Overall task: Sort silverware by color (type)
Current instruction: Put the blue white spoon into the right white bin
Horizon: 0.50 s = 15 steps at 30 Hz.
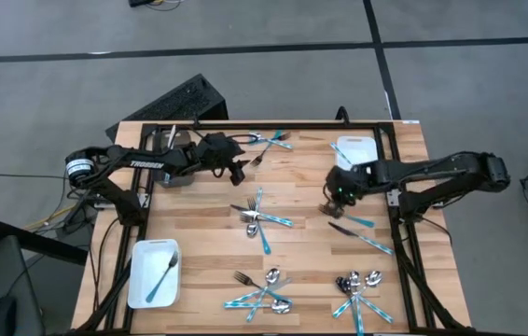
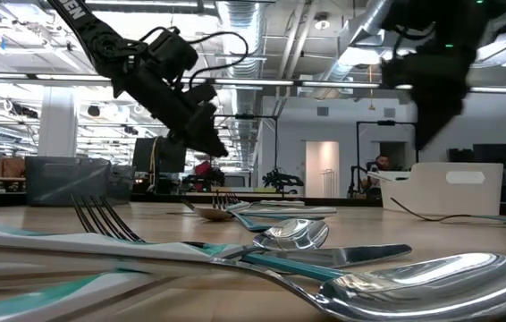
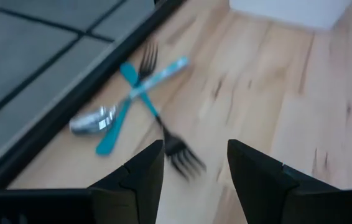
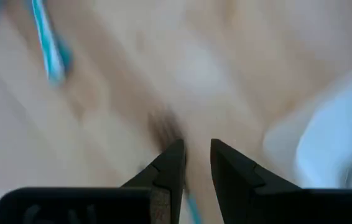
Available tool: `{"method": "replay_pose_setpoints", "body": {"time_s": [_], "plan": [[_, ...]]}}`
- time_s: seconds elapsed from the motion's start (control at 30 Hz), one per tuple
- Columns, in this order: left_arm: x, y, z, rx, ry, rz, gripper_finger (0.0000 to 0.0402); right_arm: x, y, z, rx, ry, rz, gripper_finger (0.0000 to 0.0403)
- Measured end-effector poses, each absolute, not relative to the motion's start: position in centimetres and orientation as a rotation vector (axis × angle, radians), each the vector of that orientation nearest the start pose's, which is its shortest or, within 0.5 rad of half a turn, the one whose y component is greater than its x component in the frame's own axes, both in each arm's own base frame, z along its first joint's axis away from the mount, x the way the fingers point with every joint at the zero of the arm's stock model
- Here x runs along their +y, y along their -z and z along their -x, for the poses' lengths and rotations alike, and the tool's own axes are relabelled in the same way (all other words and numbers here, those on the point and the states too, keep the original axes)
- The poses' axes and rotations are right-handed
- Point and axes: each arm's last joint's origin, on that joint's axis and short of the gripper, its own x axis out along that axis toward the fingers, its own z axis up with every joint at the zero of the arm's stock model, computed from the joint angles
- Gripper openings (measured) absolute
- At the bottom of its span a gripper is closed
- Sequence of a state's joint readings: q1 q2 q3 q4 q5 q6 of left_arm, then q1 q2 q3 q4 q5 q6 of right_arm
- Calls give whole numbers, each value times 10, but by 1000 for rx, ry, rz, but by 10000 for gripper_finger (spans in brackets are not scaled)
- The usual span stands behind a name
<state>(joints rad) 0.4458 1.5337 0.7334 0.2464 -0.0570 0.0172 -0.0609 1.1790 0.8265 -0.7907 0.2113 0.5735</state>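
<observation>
The left pincer (image 1: 239,172) reaches across the surface (image 1: 208,243), released and empty, above a fork (image 3: 179,149). The right pincer (image 1: 331,201) points down, narrowly parted, empty. Silverware (image 1: 262,220) lies scattered.

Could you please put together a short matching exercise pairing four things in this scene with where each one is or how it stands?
Things:
1. left gripper
2. right gripper
3. white bin at the near left corner
4. white bin at the far right

Places or states:
A. holds one teal-handled fork
B. open, near the crossed cutlery at the far edge
C. beside the right arm, a utensil visible inside
D. jaws narrowly apart, low over the wood right of centre

Pairs: 1-B, 2-D, 3-A, 4-C
</observation>
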Motion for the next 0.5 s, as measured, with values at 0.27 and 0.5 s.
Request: {"method": "replay_pose_setpoints", "body": {"time_s": [0.27,0.5], "plan": [[135,-189,-279,466,-498,109,164,-67,-239,-252,617,750,-309,103],[133,-186,-278,494,-497,134,164,-133,-219,-289,671,690,-317,103]]}}
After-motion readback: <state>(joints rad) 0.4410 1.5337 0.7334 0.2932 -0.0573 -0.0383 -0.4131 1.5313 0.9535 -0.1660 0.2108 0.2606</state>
